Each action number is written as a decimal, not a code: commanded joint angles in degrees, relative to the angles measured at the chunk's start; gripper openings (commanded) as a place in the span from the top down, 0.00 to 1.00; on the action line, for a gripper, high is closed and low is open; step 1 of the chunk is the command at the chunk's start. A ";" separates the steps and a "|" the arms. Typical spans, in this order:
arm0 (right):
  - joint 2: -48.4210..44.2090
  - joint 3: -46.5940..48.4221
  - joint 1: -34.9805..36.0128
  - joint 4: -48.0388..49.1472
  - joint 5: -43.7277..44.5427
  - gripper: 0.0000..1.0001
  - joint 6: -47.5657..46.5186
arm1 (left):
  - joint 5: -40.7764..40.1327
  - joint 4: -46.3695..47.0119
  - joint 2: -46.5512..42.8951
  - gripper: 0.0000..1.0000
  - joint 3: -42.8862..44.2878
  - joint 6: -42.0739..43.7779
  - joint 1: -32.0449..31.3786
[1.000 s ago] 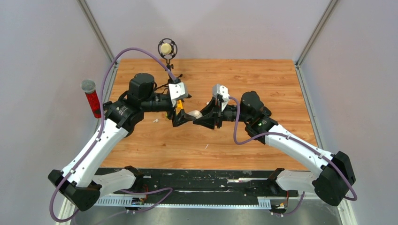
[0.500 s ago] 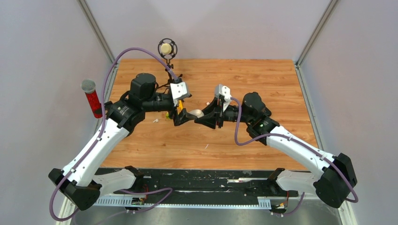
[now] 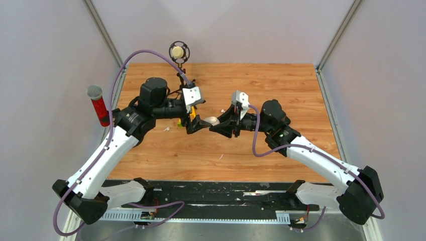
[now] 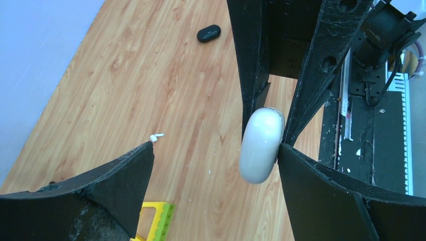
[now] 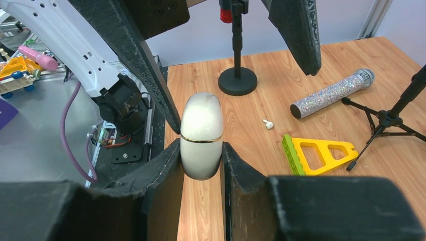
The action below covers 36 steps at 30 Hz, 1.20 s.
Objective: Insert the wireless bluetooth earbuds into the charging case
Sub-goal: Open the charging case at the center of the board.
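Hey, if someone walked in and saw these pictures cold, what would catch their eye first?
First, the glossy white charging case, lid shut, pinched in the right claw in mid-air over the middle of the table. The left claw is spread wide open, one finger close beside the case. Next, a tiny white earbud lies loose on the table beside a yellow triangle toy and a glittery silver microphone.

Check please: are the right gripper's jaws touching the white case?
Touching. The right wrist view shows the white case pinched between both jaws of the right gripper, no gap either side.
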 commanded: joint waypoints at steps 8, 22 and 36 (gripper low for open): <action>-2.63 -1.03 0.89 0.23 -6.47 1.00 -0.34 | -6.19 6.40 1.04 0.03 3.06 2.31 1.11; -2.64 -1.47 0.89 -0.45 -6.68 1.00 -0.37 | -6.49 5.87 1.65 0.02 4.82 4.31 1.09; -2.35 -1.29 0.89 -1.23 -7.50 1.00 -0.63 | -7.11 5.33 2.15 0.02 6.38 5.88 1.05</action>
